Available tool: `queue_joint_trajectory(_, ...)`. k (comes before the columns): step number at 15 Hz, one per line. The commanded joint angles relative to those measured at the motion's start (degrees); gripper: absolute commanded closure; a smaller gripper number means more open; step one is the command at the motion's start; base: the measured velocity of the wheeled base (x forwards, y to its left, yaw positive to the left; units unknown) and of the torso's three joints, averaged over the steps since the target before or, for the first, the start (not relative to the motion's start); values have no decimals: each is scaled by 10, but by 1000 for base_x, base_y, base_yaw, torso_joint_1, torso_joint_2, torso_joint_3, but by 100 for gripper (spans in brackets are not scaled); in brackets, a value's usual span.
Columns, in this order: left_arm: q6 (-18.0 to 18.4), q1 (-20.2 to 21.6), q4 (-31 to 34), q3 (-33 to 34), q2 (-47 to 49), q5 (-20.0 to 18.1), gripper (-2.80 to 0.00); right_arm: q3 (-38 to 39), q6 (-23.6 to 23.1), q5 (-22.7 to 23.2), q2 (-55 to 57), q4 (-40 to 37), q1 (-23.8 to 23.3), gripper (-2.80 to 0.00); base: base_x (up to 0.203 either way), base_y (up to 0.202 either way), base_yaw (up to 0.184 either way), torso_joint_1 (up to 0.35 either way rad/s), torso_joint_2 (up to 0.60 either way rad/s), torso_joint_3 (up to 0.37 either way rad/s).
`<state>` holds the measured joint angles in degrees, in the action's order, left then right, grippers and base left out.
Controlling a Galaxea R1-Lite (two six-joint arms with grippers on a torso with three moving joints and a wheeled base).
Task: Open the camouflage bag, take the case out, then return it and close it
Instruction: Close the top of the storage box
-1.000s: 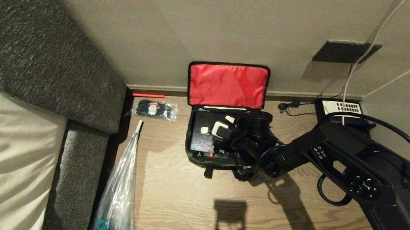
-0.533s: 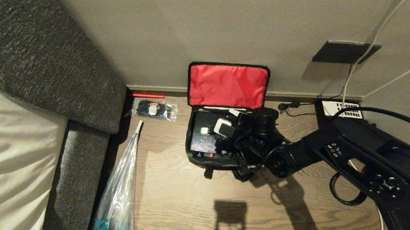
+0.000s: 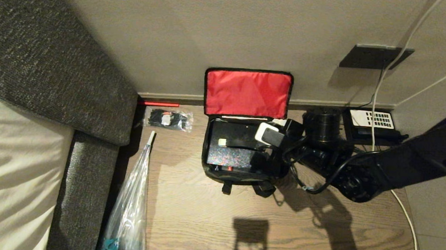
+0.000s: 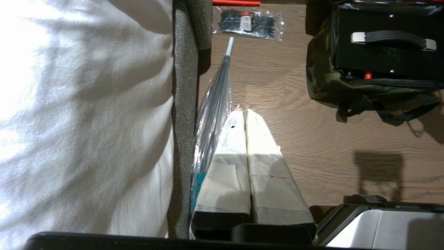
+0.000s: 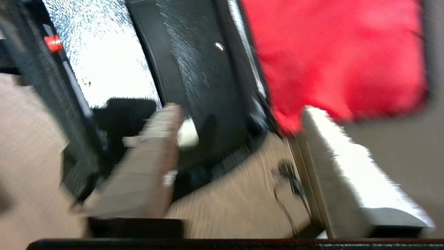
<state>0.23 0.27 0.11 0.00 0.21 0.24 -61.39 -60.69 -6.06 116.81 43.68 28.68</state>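
Camouflage bag, soft and boxy, sat on the wooden floor against the wall, red lid upright, rigid black case inside. Right gripper hovered at the bag's right edge, fingers spread, empty. Left gripper fingers were pressed together.

A beige wall meets a brown wood-plank floor, with a grey fabric sofa alongside.

Wooden floor, camouflage bag, packet of cable ties, telephone, clear plastic-wrapped umbrella
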Motion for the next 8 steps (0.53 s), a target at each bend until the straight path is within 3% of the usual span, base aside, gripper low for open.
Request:
queue_joint_trajectory(1,0,0,1,1,-3,0,0,58,32,-19,-117,-42,-1,0,0,0,0,0,0,0)
queue_joint_trajectory(6,0,0,1,1,-3,0,0,209,169,-109,-356,-194,-2,0,0,0,0,0,0,0)
queue_joint_trajectory(8,0,0,1,1,-3,0,0,242,228,-119,-486,-324,-2,0,0,0,0,0,0,0)
